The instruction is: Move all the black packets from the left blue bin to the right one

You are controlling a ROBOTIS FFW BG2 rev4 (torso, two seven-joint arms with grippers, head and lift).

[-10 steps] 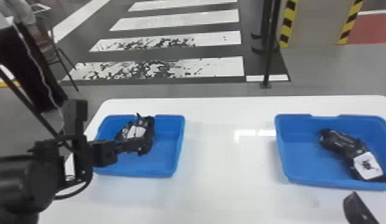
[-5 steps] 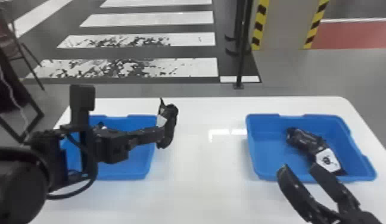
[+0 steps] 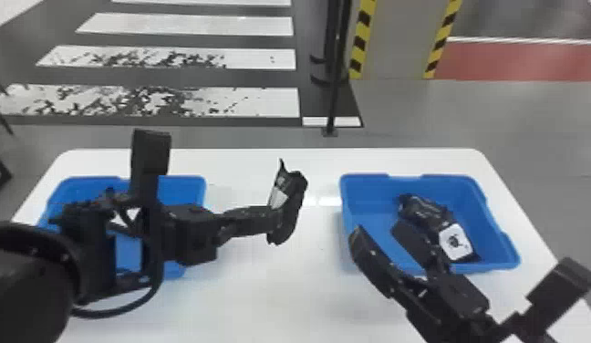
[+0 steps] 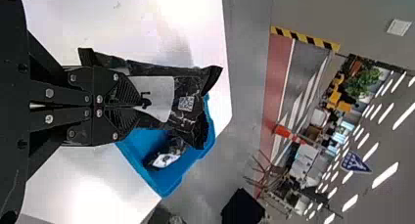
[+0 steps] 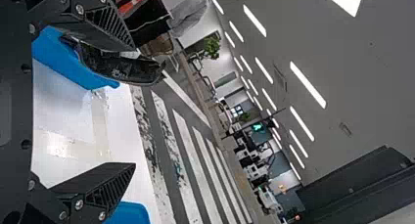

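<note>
In the head view, looks forward and down from above the near side of the white table (image 3: 272,296), far enough back to take in the left bin (image 3: 183,188), the right bin (image 3: 368,207) and the crosswalk (image 3: 258,101) beyond. In the left wrist view, looks from close behind a black packet (image 3: 293,191) across the table to the right bin, seeing the room sideways. In the right wrist view, faces over the table toward the left bin and the crosswalk, sideways too, reaching up to the ceiling (image 5: 372,62); catches at one edge, seemingly, part of the right bin. Shares that packet among all three views, the right bin between head and left wrist, and the left bin and crosswalk between head and right wrist.
</note>
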